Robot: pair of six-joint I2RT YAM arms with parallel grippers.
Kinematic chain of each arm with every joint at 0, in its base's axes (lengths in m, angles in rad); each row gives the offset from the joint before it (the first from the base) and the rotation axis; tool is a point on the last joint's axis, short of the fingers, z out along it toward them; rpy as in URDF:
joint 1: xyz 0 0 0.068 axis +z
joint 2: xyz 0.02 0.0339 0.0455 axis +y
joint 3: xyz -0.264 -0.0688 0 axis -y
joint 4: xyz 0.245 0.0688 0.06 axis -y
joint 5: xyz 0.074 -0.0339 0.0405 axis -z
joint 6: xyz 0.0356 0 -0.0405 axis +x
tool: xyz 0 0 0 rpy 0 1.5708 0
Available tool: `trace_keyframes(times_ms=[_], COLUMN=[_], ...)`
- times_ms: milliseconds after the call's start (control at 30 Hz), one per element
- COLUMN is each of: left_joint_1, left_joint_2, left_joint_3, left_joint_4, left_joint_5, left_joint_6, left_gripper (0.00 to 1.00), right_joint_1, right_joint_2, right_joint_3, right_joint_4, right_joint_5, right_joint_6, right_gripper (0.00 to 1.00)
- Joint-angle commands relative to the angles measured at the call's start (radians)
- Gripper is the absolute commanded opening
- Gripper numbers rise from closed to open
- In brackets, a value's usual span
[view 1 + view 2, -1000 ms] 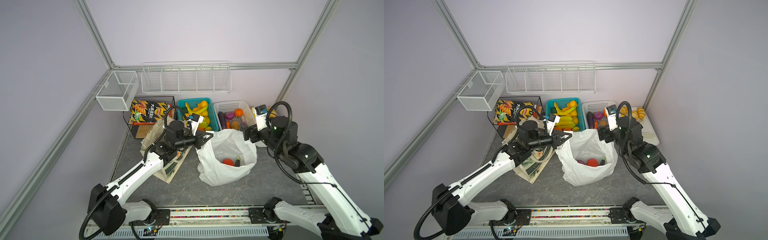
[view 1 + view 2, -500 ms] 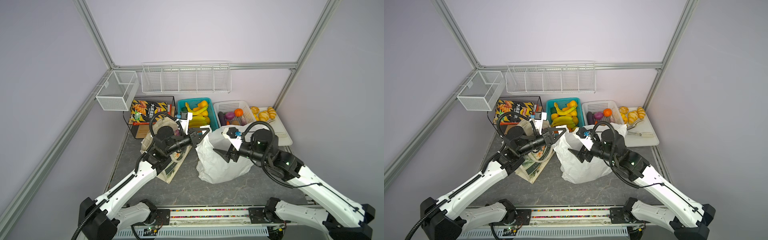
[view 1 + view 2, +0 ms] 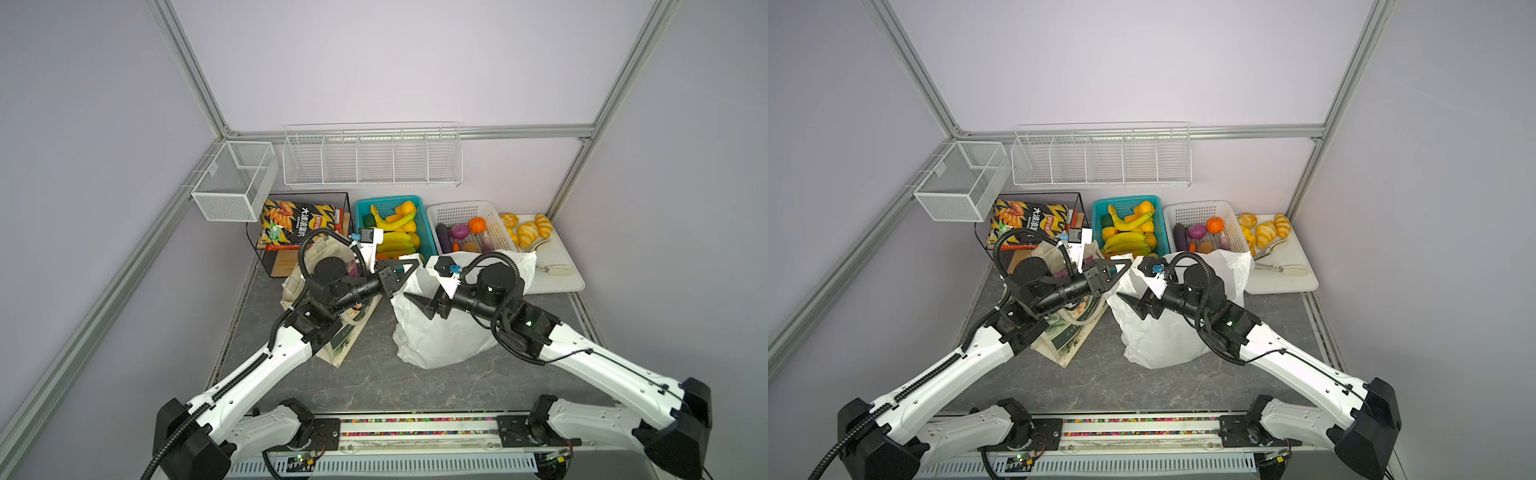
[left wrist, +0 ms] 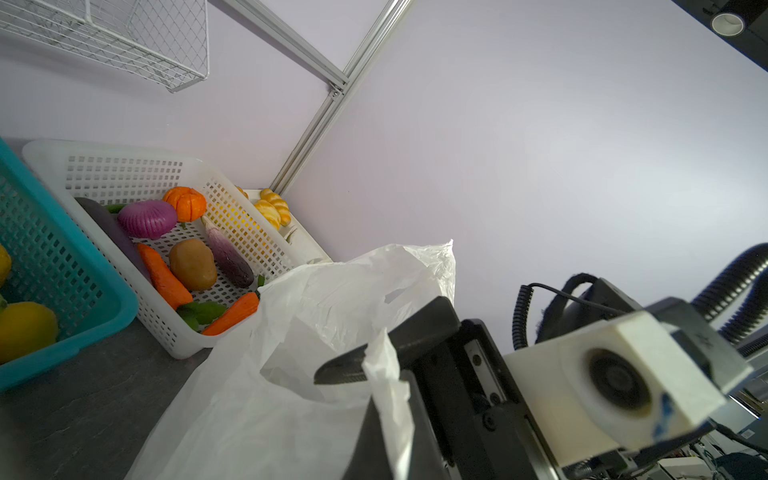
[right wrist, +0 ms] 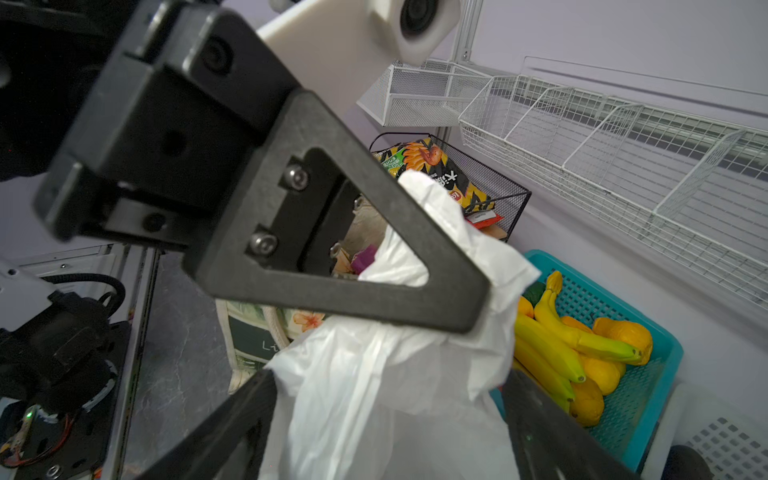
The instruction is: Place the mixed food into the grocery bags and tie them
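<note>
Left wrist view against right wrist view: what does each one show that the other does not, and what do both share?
Only the left wrist view: the toy pumpkin and potato in the white basket, and the right wrist camera.
Only the right wrist view: the chip bag, the bananas, the tote, and the left gripper from the side, shut on the plastic bag.
Both: the plastic bag, the teal basket and the white basket.

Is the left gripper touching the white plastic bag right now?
Touching. The right wrist view shows the left gripper shut on the white plastic bag, its bunched top edge pinched at the gripper's tip.
</note>
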Motion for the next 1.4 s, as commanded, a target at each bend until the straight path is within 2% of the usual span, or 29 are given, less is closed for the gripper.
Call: trace_keyframes(times_ms=[0,67,167,200,267,300,400,467,533,600,733,833,933,1133,1300,1367], left_joint_1=[-0.004,-0.004,-0.004,-0.004,-0.004,-0.004,-0.004,-0.003,-0.003,-0.001,0.017,0.036,0.035,0.036,0.035,0.036], left_joint_2=[-0.015,-0.018,-0.025,-0.025,-0.028,-0.028,-0.027,-0.032,-0.044,-0.052,-0.045,-0.015,0.01,0.063,0.104,0.122], left_joint_3=[0.006,0.003,-0.001,-0.002,-0.001,0.0,0.004,0.015,0.025,0.04,0.088,0.144,0.201,0.295,0.335,0.348], left_joint_4=[0.017,0.024,0.029,0.031,0.028,0.026,0.017,-0.019,-0.055,-0.093,-0.199,-0.272,-0.337,-0.439,-0.512,-0.508], left_joint_5=[0.007,0.011,0.011,0.009,0.005,-0.003,-0.015,-0.035,-0.049,-0.054,-0.022,0.031,0.038,0.123,0.098,0.1], left_joint_6=[-0.026,-0.034,-0.04,-0.04,-0.038,-0.035,-0.015,0.03,0.11,0.2,0.346,0.389,0.433,0.477,0.497,0.489], left_gripper=[0.0,0.0,0.0,0.0,0.0,0.0,0.0,0.0,0.04,0.14,0.3,0.38,0.47,0.58,0.6,0.55], right_joint_1=[-0.014,-0.043,-0.076,-0.081,-0.092,-0.096,-0.111,-0.113,-0.113,-0.115,-0.115,-0.116,-0.115,-0.116,-0.116,-0.114], right_joint_2=[0.028,0.046,0.092,0.107,0.12,0.119,0.113,0.104,0.09,0.075,0.048,0.035,0.028,0.028,0.024,0.025], right_joint_3=[-0.038,-0.049,-0.052,-0.057,-0.076,-0.118,-0.179,-0.185,-0.199,-0.211,-0.223,-0.223,-0.224,-0.219,-0.218,-0.218], right_joint_4=[0.139,0.182,0.212,0.218,0.244,0.27,0.341,0.312,0.286,0.272,0.242,0.213,0.2,0.193,0.191,0.188], right_joint_5=[0.023,-0.023,-0.127,-0.15,-0.18,-0.187,-0.213,-0.232,-0.245,-0.259,-0.276,-0.277,-0.278,-0.278,-0.278,-0.28], right_joint_6=[-0.001,0.029,0.068,0.08,0.105,0.117,0.158,0.155,0.145,0.14,0.127,0.111,0.103,0.103,0.105,0.104], right_gripper=[0.88,0.9,0.99,0.93,0.71,0.64,0.49,0.38,0.27,0.21,0.19,0.19,0.18,0.18,0.18,0.18])
